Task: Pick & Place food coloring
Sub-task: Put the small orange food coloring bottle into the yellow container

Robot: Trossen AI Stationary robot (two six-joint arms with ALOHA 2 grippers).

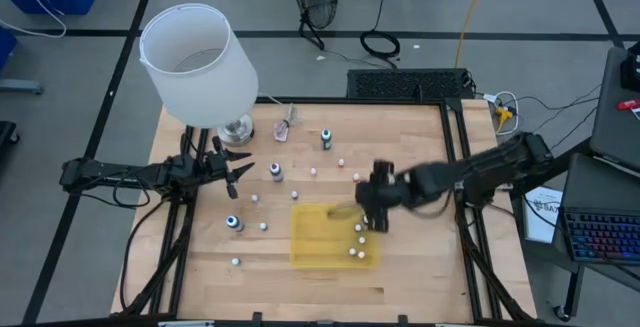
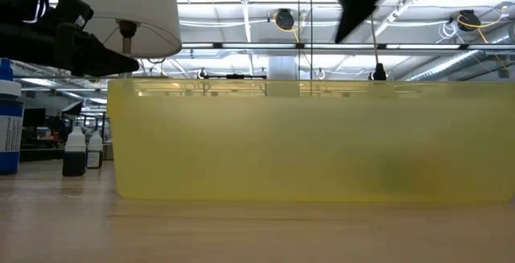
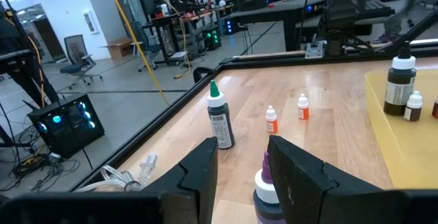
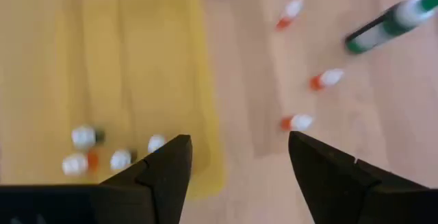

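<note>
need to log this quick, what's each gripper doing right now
left gripper: partly open, holding nothing, beside the lamp.
right gripper: open, empty, above the yellow tray.

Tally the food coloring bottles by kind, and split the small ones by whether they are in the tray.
Large dark bottles: 4
Small bottles in the yellow tray: 4
Small bottles on the bare table: 7, as far as the high view shows
Total: 15

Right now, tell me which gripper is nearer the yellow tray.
Right. The right gripper hangs open over the yellow tray's right edge, above the small bottles there. The left gripper sits apart, off past the tray's far-left corner.
</note>
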